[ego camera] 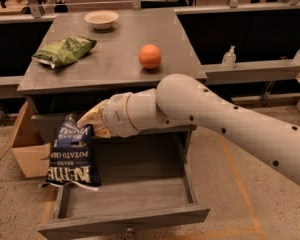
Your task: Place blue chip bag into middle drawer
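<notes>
The blue chip bag (72, 156) is dark navy with white block lettering and hangs upside down from my gripper (90, 124), which is shut on its top edge. The bag dangles over the left front part of the open middle drawer (127, 196), its lower edge near the drawer's left wall. The drawer is pulled out wide, grey, with a plank floor and a small knob on its front. My white arm (225, 121) reaches in from the right, in front of the cabinet.
On the grey cabinet top (115, 59) lie a green chip bag (65, 50), an orange (150, 56) and a bowl (101, 19). A cardboard box (25, 144) stands on the floor to the left. A sanitiser bottle (229, 57) sits on a ledge at right.
</notes>
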Robot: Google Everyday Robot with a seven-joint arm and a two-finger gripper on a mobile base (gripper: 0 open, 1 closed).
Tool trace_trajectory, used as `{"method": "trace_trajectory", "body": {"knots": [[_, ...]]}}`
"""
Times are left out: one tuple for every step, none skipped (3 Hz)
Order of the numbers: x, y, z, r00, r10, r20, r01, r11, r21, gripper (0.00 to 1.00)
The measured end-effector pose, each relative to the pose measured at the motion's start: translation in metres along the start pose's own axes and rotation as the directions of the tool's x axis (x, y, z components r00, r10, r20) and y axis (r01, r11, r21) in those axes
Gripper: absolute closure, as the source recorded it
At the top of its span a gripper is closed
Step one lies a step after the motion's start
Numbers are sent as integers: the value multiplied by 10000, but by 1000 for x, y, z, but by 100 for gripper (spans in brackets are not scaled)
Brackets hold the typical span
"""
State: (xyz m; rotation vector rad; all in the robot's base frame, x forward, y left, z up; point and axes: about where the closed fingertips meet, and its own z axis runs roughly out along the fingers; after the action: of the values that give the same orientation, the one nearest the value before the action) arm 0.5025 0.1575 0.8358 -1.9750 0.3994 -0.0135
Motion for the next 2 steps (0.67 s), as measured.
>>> {"method": "trace_trajectory", "body": {"knots": [[-20, 63, 10, 10000, 4, -33, -8, 9898, -1423, 100], [3, 115, 16, 9998, -127, -162, 79, 9643, -2648, 100]]}}
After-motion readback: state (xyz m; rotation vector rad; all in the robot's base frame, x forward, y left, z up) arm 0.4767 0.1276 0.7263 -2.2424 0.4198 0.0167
